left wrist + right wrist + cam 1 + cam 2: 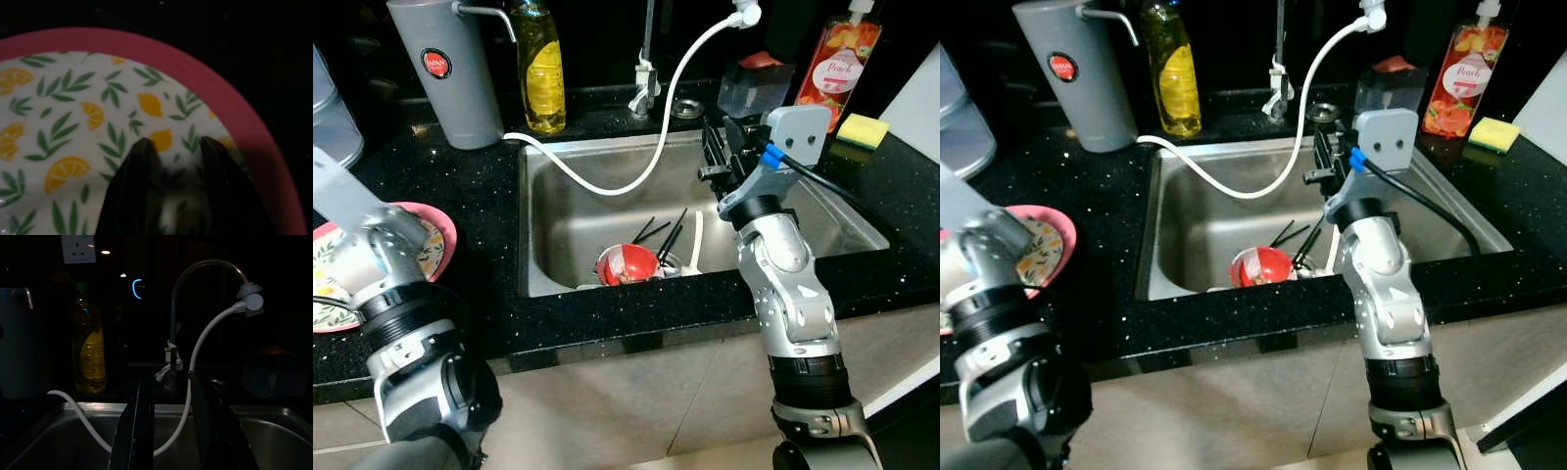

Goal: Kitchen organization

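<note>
A pink-rimmed plate (443, 233) with a lemon and leaf pattern lies on the black counter at the left. My left gripper (176, 147) hovers just over its patterned face (73, 112), open, with nothing between the fingers. In the steel sink (597, 171) a red bowl (628, 264) lies tilted beside black chopsticks (664, 237) and a white utensil (696, 245). My right gripper (714, 149) is raised above the sink's right side, pointing toward the tap (172, 367). It is open and holds nothing.
A white hose (656, 147) loops from the tap spout over the sink to the counter at the left. Along the back stand a grey jug (445, 78), a yellow bottle (541, 73) and a red soap bottle (837, 59). A yellow sponge (862, 129) lies at the right.
</note>
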Robot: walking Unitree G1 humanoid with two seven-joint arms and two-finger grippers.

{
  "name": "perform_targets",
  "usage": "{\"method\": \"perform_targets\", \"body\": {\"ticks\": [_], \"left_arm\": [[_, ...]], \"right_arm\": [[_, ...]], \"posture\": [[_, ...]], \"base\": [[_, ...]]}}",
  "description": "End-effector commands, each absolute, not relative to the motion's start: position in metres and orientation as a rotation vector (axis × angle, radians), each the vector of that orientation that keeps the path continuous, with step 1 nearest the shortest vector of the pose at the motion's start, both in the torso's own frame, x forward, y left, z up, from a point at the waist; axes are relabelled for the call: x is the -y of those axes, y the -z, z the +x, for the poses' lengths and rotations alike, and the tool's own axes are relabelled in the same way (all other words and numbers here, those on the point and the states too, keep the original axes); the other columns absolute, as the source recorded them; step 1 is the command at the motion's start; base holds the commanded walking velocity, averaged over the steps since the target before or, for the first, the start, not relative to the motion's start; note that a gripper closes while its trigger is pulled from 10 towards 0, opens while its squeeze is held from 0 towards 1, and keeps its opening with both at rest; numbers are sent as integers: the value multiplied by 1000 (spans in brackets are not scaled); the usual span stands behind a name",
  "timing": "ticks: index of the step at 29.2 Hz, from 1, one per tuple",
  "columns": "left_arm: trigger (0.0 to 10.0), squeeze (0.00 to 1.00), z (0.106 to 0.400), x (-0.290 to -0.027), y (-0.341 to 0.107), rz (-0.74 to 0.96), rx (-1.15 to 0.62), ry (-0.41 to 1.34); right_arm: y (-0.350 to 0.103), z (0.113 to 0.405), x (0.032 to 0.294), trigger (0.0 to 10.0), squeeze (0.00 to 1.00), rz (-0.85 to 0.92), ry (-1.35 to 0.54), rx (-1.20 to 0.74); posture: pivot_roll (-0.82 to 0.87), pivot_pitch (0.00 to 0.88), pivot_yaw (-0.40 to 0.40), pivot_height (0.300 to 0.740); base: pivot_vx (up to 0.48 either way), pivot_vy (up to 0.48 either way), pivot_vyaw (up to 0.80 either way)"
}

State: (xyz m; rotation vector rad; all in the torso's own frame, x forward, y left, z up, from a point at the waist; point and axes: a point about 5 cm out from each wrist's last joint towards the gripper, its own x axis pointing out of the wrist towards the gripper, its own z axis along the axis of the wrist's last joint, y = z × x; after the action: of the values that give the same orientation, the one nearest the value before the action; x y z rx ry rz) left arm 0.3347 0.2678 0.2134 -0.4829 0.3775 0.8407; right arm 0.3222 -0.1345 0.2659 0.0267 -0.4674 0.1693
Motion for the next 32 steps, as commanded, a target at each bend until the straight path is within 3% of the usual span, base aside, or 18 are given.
{"method": "perform_targets", "body": {"ticks": [1,13,21,32], "left_arm": [[10000,0,335,-258,-194,-476,-490,-809],[10000,0,346,-237,-191,-480,-541,-609],[10000,0,357,-208,-196,-435,-537,-337],[10000,0,359,-185,-198,-381,-539,-109]], "right_arm": [[-263,323,138,10000,0,29,-158,451],[-262,324,138,10000,0,29,-156,451],[-263,324,138,10000,0,29,-158,452],[-263,324,138,10000,0,27,-160,455]], "posture": [[64,6,20,740],[64,6,20,740],[59,3,24,740],[57,1,25,740]], "base": [[0,0,0],[0,0,0],[0,0,0],[0,0,0]]}}
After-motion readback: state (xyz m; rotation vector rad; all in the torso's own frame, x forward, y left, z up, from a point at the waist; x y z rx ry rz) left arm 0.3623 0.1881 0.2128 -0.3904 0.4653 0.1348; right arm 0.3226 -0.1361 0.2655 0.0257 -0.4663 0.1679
